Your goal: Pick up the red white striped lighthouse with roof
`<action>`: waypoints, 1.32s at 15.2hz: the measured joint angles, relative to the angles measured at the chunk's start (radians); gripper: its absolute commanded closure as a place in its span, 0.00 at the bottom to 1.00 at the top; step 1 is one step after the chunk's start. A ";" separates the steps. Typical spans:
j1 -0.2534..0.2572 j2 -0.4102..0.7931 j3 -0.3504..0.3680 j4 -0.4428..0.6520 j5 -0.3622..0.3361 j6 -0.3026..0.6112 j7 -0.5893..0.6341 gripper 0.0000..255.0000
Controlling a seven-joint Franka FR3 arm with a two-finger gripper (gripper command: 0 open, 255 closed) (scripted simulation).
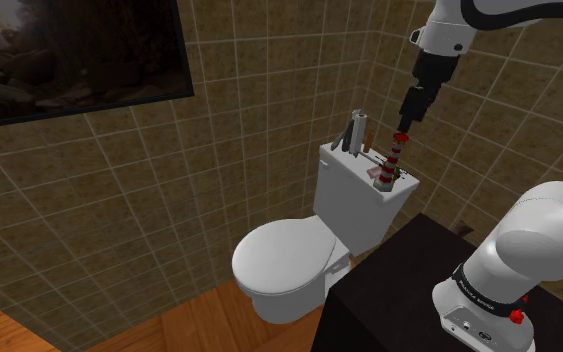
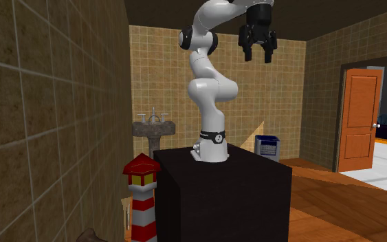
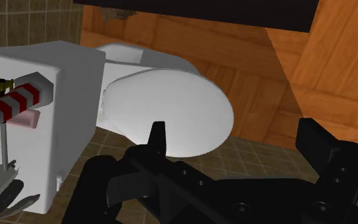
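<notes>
Lighthouse [image 2: 141, 199], lower left of frame: red-and-white banded tower, yellow lantern room, red peaked roof. Upright on toilet tank [image 1: 354, 195]. End effector [image 2: 257, 53] spread wide, gripping nothing.

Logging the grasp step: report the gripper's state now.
Gripper: open, holding nothing; the lighthouse stands free on the toilet tank.

Red-and-white striped lighthouse [image 2: 142, 207], white toilet [image 1: 287, 262], brown tiled wall [image 1: 159, 190], black claw [image 2: 256, 55], orange door [image 2: 359, 120], black stand [image 2: 219, 196]
</notes>
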 measured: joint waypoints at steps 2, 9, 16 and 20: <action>-0.002 0.005 -0.006 -0.006 -0.009 0.010 -0.011 0.00; -0.042 0.102 -0.089 -0.066 -0.141 0.152 -0.151 0.00; -0.084 0.265 -0.173 -0.070 -0.271 0.324 -0.277 0.00; -0.110 0.390 -0.229 -0.044 -0.340 0.437 -0.349 0.00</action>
